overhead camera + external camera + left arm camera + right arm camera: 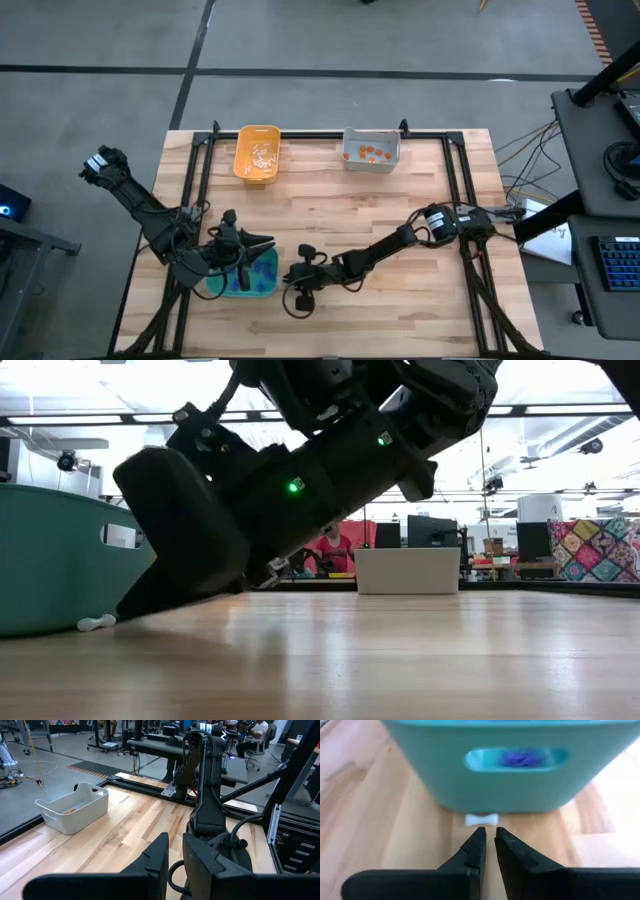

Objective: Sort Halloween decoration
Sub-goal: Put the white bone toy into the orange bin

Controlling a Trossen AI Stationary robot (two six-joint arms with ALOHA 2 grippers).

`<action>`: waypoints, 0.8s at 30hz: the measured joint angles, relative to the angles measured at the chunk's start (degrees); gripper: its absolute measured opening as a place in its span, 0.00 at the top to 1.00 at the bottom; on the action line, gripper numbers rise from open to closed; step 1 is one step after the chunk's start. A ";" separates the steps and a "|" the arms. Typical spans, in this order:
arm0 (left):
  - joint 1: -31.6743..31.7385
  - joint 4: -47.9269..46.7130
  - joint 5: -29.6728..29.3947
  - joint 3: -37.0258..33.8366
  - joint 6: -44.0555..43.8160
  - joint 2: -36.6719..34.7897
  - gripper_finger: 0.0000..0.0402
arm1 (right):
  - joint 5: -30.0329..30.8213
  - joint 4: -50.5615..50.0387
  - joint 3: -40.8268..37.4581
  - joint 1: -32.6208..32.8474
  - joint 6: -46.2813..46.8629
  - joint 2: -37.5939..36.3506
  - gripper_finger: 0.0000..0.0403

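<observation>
Smooth wooden table (330, 200), glossy plastic teal bin (485, 790)

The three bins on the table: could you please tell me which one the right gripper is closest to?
The teal bin at the near edge; the right gripper points at its wall, where a white trinket lies. The orange-yellow bin and grey bin stand at the far edge.

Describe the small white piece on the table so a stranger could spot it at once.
Find the teal bin at the table's near edge. At the foot of its handle-slot wall, on the bare wood, lies a small white bone-shaped trinket, just ahead of the right hand. It alone lies outside a bin.
</observation>
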 joint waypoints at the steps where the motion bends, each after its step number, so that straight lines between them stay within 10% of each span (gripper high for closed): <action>1: 0.00 0.00 0.00 0.00 0.00 0.00 0.90 | 0.80 0.50 0.00 -0.06 -0.03 -0.02 0.91; 24: 0.00 -0.04 0.00 0.00 0.70 0.00 0.90 | -2.19 8.68 0.04 -1.25 -0.13 2.93 0.91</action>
